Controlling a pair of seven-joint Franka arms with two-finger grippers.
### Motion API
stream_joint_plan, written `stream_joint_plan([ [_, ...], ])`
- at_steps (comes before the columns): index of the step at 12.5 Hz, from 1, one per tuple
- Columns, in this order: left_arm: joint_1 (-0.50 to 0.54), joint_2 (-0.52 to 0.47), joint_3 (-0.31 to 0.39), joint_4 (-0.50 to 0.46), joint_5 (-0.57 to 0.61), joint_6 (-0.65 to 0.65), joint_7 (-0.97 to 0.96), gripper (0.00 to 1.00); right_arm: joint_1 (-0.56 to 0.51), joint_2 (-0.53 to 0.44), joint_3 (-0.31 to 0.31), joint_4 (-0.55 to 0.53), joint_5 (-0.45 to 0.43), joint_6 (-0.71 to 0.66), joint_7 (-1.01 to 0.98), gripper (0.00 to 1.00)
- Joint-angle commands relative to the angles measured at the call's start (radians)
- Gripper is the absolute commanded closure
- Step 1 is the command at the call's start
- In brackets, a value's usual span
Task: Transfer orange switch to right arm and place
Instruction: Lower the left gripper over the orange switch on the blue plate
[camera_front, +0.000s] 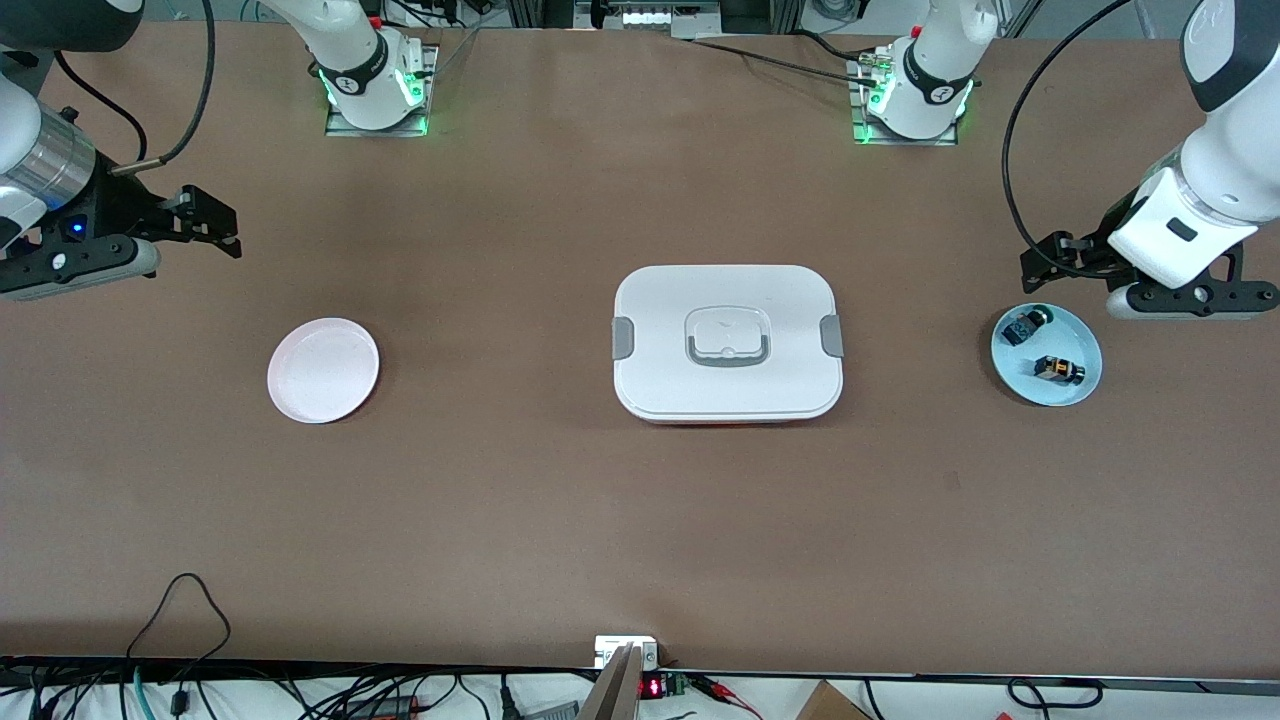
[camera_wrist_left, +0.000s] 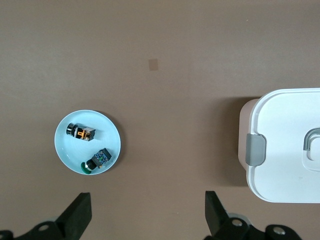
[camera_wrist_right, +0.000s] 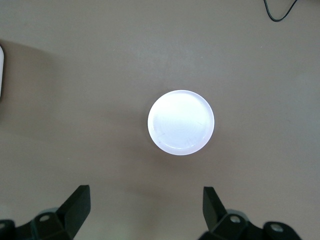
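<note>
Front view shows the left gripper (camera_front: 1045, 262) spread wide and empty above the blue dish (camera_front: 1085, 385), where the orange switch (camera_front: 1059, 369) lies beside a green-capped switch (camera_front: 1028, 323), ready for pickup. The right gripper (camera_front: 215, 222), also agape and empty, waits near the pink plate (camera_front: 323, 370), the likely drop spot.

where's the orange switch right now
The orange switch lies on its side in the light blue dish at the left arm's end of the table, beside the green-capped switch and nearer to the front camera than it.
</note>
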Motion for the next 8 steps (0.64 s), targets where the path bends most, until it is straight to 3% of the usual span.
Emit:
stream_joint_plan([
  [1, 0.0, 0.019, 0.002, 0.036, -0.017, -0.022, 0.0, 0.0, 0.003, 0.008, 0.002, 0.021, -0.011, -0.017, 0.012, 0.0],
  [8, 0.0, 0.023, 0.002, 0.042, -0.017, -0.028, 0.002, 0.0, -0.009, 0.015, -0.008, 0.022, -0.01, -0.017, -0.004, 0.0],
])
